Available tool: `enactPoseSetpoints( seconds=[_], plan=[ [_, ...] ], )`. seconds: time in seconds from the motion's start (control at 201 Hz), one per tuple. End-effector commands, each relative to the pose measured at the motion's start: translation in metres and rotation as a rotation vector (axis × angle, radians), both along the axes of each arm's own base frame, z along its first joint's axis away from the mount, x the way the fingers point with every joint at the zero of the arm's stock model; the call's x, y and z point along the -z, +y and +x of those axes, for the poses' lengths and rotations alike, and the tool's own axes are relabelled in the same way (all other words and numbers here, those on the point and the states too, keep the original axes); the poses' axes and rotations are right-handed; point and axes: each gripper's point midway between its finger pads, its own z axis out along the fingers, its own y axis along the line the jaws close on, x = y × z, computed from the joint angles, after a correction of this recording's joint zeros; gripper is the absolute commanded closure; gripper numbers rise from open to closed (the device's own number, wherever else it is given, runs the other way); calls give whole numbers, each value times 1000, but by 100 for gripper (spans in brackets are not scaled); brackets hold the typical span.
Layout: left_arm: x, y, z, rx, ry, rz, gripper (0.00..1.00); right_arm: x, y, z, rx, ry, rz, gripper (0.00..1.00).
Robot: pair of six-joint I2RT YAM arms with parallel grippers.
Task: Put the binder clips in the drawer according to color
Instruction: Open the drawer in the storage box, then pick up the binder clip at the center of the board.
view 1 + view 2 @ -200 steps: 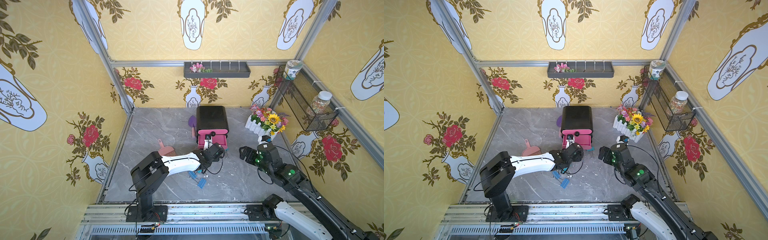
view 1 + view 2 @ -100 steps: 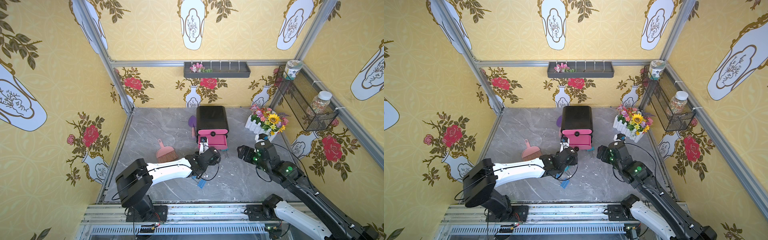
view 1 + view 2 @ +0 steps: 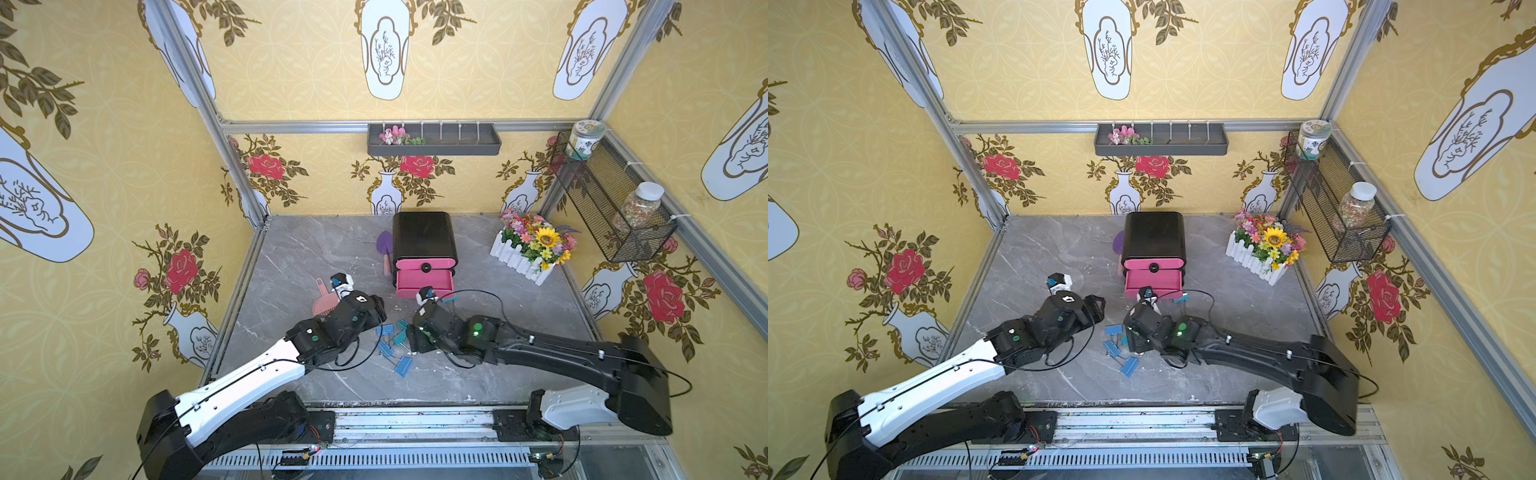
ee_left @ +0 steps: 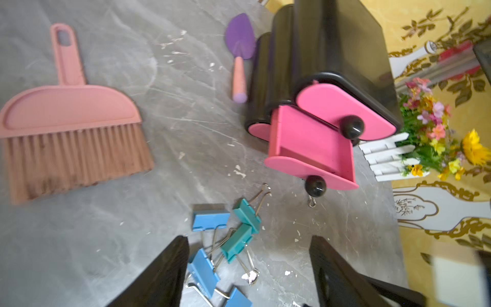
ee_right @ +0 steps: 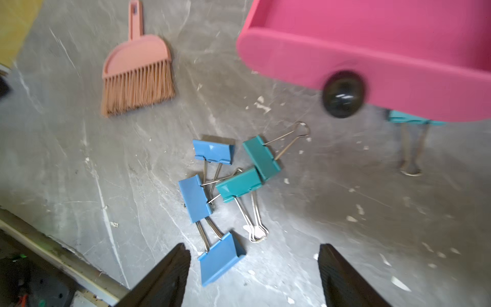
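Sorting station: a pink drawer point(image 3: 424, 281) of the black cabinet point(image 3: 423, 232) stands pulled out toward the near side, apparently ready to take clips. Blue and teal binder clips point(image 5: 239, 184) lie tangled on the grey table point(image 3: 291, 257) just in front of it, with one teal clip point(image 3: 451, 298) apart to the right. The left gripper point(image 4: 248, 240) and right gripper point(image 5: 252, 245) hover over the heap, jaws wide apart, holding and touching nothing.

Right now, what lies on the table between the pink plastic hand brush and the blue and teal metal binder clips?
Only bare grey marble tabletop, from the pink plastic hand brush to the binder clips; the right wrist view shows it.
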Motion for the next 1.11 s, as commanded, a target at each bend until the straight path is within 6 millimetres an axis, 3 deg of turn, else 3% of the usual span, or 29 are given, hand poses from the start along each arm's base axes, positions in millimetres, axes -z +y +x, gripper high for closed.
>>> enactPoseSetpoints(
  seconds=[0.0,0.154,0.324,0.717,1.1],
  plan=[
    [5,0,-15,57,98,-130,21,22,37,0,-52,65,37,20],
    [3,16,-14,30,96,-187,21,56,54,8,-69,127,-25,17],
    [1,21,-14,29,75,-207,21,80,48,16,-46,174,-78,16],
    [5,18,-13,54,66,-220,20,92,31,15,-39,168,-168,16],
    [10,15,-13,53,87,-238,20,88,42,29,-103,92,-189,18]
  ],
)
